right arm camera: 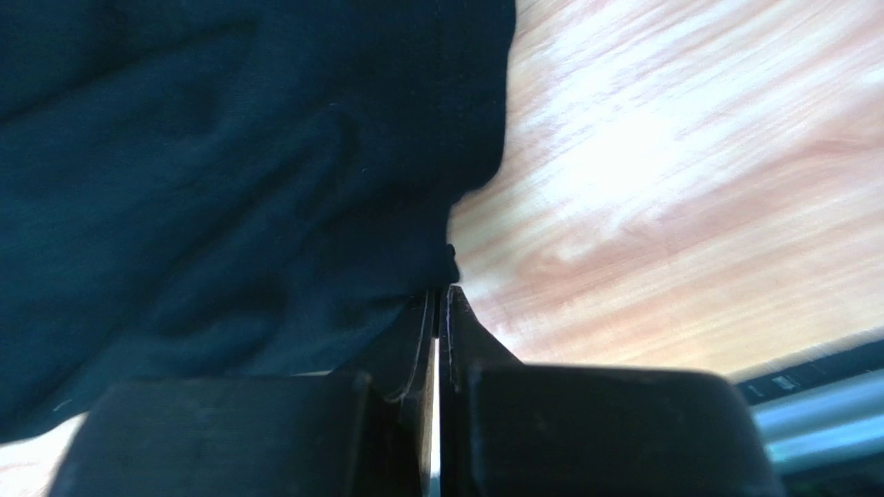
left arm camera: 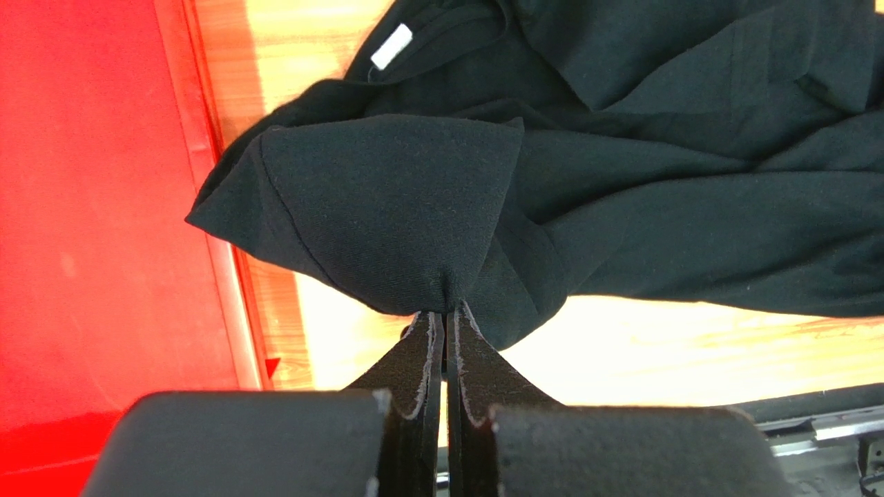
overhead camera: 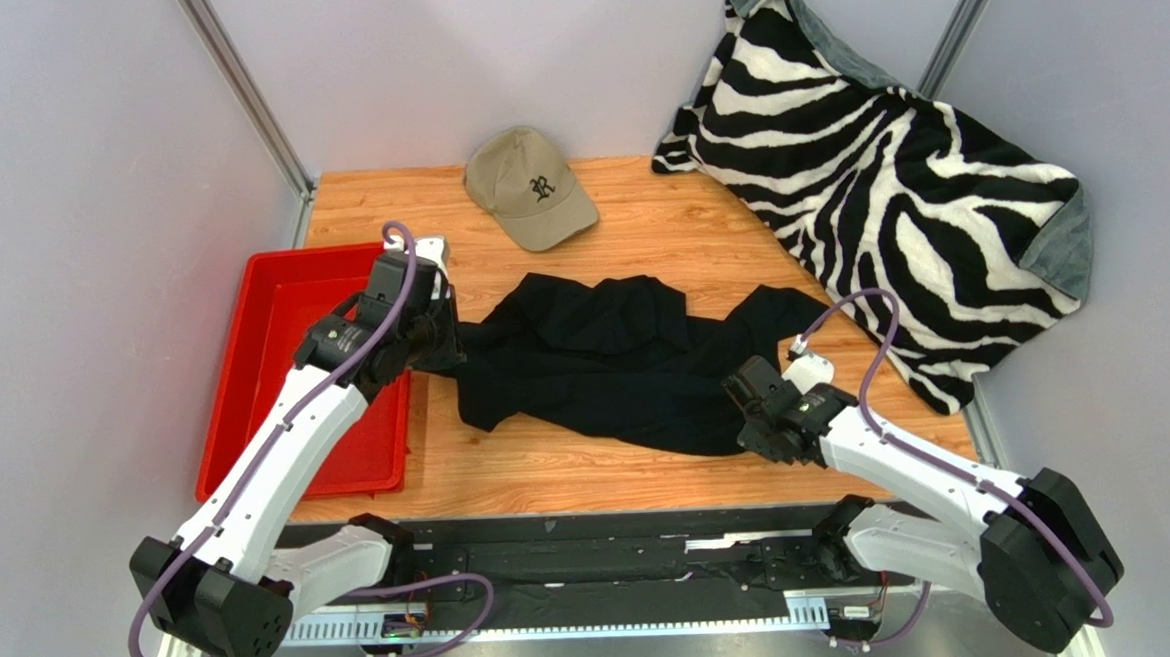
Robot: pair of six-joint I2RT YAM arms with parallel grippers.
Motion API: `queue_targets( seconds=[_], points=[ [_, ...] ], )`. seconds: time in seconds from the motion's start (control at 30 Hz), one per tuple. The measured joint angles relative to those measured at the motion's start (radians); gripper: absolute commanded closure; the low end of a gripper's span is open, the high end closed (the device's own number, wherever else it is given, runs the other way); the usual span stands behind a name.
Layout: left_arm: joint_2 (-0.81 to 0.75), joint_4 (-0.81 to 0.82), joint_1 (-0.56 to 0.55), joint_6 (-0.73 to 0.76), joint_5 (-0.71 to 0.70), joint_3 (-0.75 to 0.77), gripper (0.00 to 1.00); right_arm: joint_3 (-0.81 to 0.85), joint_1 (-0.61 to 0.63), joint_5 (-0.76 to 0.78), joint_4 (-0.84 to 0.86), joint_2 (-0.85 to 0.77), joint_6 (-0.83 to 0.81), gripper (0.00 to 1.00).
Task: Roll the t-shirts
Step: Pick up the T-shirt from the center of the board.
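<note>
Spreading across the middle of a wooden table (overhead camera: 554, 481), a black t-shirt (overhead camera: 608, 358) lies crumpled and unrolled between two robot arms – one sleeve end reaching left, a darker tail trailing toward the right. A zebra-striped blanket (overhead camera: 901, 207) is heaped at the far right corner, draped partly up the wall and well apart from the shirt's main body.

The left arm (overhead camera: 275, 465) stretches forward from its base along the inner rim of a red tray (overhead camera: 283, 322), its wrist turned inward toward the shirt. The right arm (overhead camera: 915, 469) is bent low, its forearm angled in from the right toward the cloth's near edge.

A tan baseball cap (overhead camera: 531, 189) sits at the back of the table, just beyond the shirt and not touching it.

The left gripper (overhead camera: 442, 344) meets the shirt's left end. Its wrist camera shows the two fingers pressed together on a fold of black cloth, which fans out from the tips (left arm camera: 446, 311) and hangs over the tray's rim. The right gripper (overhead camera: 746, 418) is down at the near right edge of the shirt – its fingers closed tight, with the hem pinched at the tips (right arm camera: 441, 290) and bare wood beside them.

A small white neck label (left arm camera: 391, 47) shows in the left wrist view, at the collar on the far side of the gripped fold.
</note>
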Motion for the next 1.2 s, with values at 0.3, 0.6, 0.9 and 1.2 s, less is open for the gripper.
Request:
queue_targets(
  seconds=[0.3, 0.6, 0.9, 1.2],
  points=[
    [0.014, 0.001, 0.000, 0.003, -0.026, 0.159, 1.00, 0.447, -0.032, 0.087, -0.284, -0.216, -0.104, 1.00],
    [0.090, -0.002, 0.000, 0.004, -0.087, 0.463, 1.00, 0.772, -0.311, 0.109, -0.380, -0.164, -0.278, 1.00],
    [0.143, -0.100, 0.014, 0.015, -0.158, 0.583, 1.00, 0.846, -0.472, 0.031, -0.390, -0.119, -0.380, 1.00],
    [0.129, -0.108, 0.058, 0.013, -0.081, 0.699, 1.00, 1.057, -0.531, -0.056, -0.412, -0.058, -0.402, 1.00]
  ],
)
